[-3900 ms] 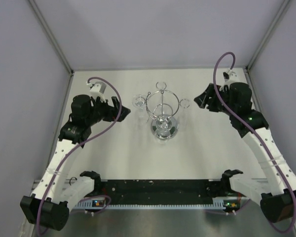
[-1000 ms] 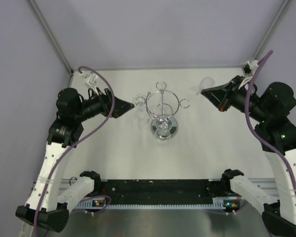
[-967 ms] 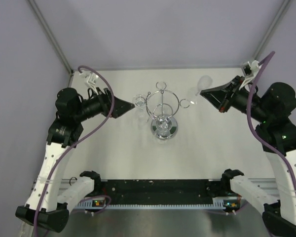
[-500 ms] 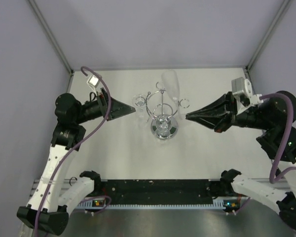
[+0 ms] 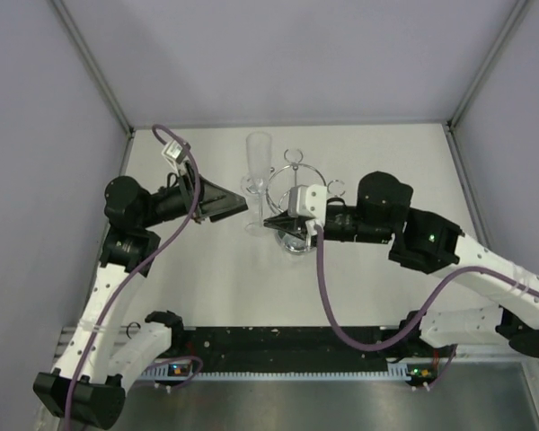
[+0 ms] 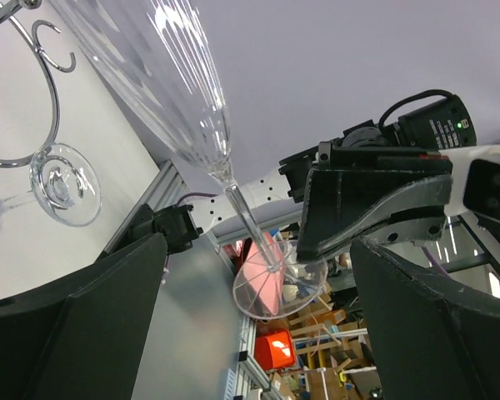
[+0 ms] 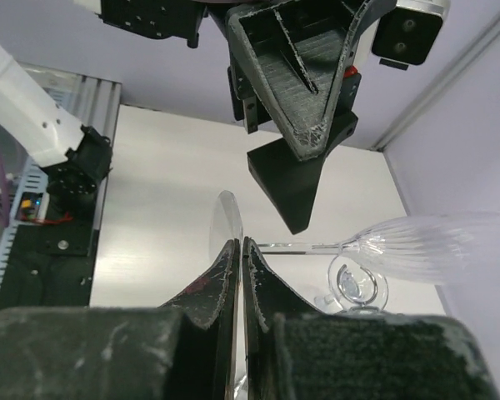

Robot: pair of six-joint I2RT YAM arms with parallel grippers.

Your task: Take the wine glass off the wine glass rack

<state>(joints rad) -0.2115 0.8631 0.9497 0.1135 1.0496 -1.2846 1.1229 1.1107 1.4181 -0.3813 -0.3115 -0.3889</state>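
Observation:
The wine glass (image 5: 259,154), a tall ribbed flute, hangs in the air left of the wine glass rack (image 5: 296,190), clear of its rings. My right gripper (image 5: 271,221) is shut on the rim of its round foot (image 7: 226,223); the stem (image 7: 304,246) and bowl (image 7: 433,246) stretch away toward the back of the table. My left gripper (image 5: 240,202) is open right beside it. In the left wrist view the stem (image 6: 248,223) and foot (image 6: 277,287) lie between my open left fingers (image 6: 83,325), untouched, with the right gripper's fingers (image 6: 358,208) at the foot.
A second small glass (image 5: 251,185) hangs at the rack's left arm, also seen as a small glass (image 6: 64,183) beside the chrome hooks (image 6: 35,58). The right arm crosses in front of the rack's mirrored base (image 5: 298,244). Walls close the table at left, right and back.
My right arm has swung left across the rack, carrying the glass from the rack's right side to its left. The left gripper has stayed open, almost in place.

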